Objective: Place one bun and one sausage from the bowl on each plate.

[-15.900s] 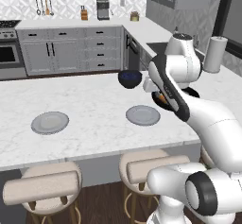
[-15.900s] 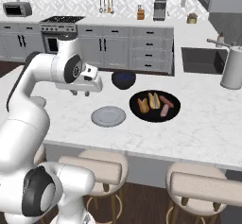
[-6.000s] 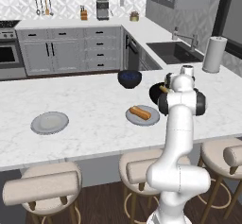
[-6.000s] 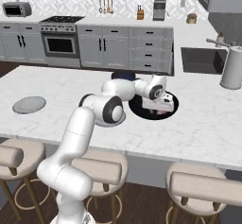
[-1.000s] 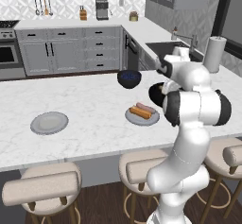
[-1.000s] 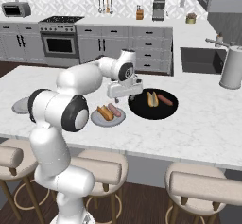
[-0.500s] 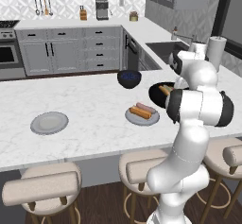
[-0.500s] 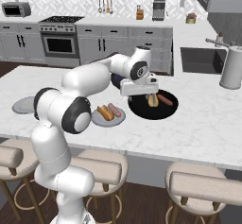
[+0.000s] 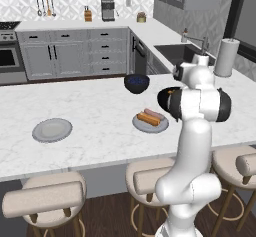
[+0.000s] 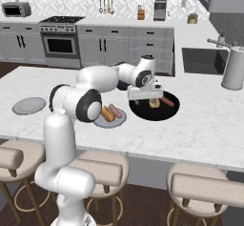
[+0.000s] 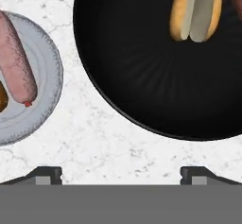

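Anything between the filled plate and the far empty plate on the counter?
Nothing: bare marble lies between the filled plate and the empty plate, seen in the left base view.

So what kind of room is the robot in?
It looks like a home kitchen: there is an oven under a stove, a sink with a tap, and bar stools along the marble counter.

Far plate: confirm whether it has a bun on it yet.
No, the far plate lies bare in the left base view, while the near plate already carries a bun and a sausage.
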Robot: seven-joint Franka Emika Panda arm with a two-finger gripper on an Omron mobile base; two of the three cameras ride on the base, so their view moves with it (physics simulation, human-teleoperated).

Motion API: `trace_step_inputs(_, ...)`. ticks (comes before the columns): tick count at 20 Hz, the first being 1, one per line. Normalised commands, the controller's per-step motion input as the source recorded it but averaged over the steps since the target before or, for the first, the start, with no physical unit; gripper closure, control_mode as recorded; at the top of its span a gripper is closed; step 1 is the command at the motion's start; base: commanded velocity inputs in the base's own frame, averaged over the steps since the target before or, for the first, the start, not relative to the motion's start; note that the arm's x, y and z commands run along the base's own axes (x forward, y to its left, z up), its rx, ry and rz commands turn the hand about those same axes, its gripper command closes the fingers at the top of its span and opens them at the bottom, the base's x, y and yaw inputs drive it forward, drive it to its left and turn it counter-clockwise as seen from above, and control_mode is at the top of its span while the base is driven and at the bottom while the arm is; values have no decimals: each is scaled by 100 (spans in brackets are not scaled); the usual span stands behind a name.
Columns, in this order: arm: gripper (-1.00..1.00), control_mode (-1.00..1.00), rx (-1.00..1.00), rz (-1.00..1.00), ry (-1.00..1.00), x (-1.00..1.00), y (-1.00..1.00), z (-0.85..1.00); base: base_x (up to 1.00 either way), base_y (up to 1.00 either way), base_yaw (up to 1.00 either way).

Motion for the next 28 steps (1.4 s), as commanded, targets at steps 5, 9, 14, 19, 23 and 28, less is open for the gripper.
trace_step_inputs(5, -100, -100, 0, -9, -6, 61, -8, -28, 0, 0, 0)
trace_step_inputs(9, -100, -100, -4, -7, -18, 21, -6, 0, 0, 0, 0)
trace_step_inputs(14, -100, -100, -1, -13, -10, 31, 0, -26, 0, 0, 0)
trace_step_inputs(19, -100, -100, 0, -26, -5, 30, -3, -24, 0, 0, 0)
trace_step_inputs(23, -100, -100, 0, -31, 0, 46, 0, -9, 0, 0, 0)
trace_step_inputs(28, -100, -100, 3, -16, -2, 51, 0, -21, 0, 0, 0)
